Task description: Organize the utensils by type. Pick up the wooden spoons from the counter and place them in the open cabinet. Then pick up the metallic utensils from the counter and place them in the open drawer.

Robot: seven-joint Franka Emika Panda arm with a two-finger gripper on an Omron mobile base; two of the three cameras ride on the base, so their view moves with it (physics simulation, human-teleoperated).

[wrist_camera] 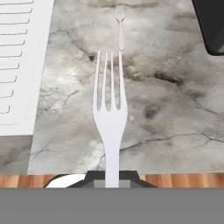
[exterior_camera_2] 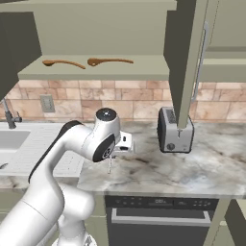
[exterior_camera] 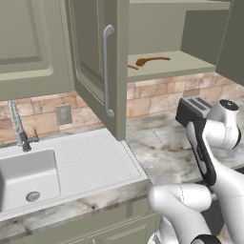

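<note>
I've got the gripper (wrist_camera: 112, 177) pinched on a fork (wrist_camera: 110, 109), clamped at the handle with the tines pointing away from the hand, lifted over the counter (wrist_camera: 166, 113). A second fork (wrist_camera: 120, 26) lies flat on the counter farther ahead, near the white drainboard (wrist_camera: 17, 65). Up in the open cabinet (exterior_camera_2: 96, 72), both wooden spoons (exterior_camera_2: 110, 61) rest side by side on the shelf. The toaster (exterior_camera_2: 175, 129) stands well apart.
</note>
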